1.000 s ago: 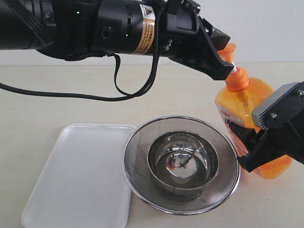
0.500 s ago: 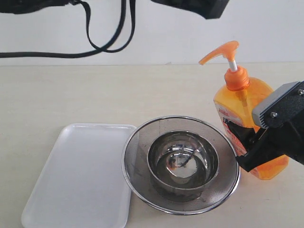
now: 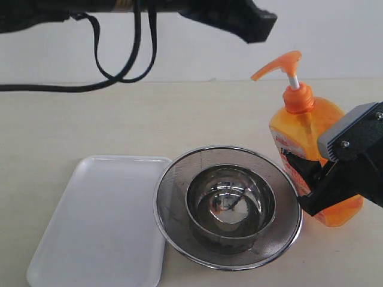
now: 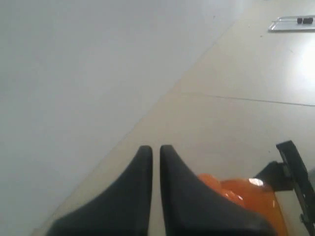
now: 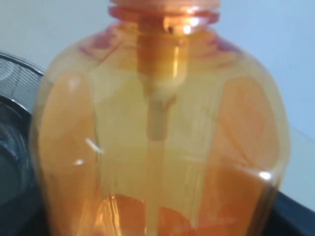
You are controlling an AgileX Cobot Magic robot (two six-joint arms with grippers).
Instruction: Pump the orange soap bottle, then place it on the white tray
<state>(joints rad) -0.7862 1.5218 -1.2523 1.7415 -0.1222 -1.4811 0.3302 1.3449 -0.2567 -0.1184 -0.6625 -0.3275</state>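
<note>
The orange soap bottle (image 3: 302,139) leans to the left at the right of the table, with its orange pump head (image 3: 278,63) raised on the white stem. My right gripper (image 3: 318,179) is shut on the bottle's lower body. In the right wrist view the bottle (image 5: 157,137) fills the frame. My left gripper (image 3: 258,27) hangs above and to the left of the pump head, apart from it. Its black fingers stand together at the left gripper (image 4: 156,150) tips, holding nothing, with the pump head (image 4: 236,192) below them. The white tray (image 3: 99,221) lies at the front left.
A round steel mesh strainer (image 3: 176,194) holding a steel bowl (image 3: 230,203) sits between the tray and the bottle, touching the tray's right edge. Its rim (image 5: 17,73) shows beside the bottle. A black cable (image 3: 114,75) hangs from the left arm.
The left gripper has lifted off the pump head and risen to the top of the view. The pump head has sprung up, and the bottle still leans in the right gripper.
</note>
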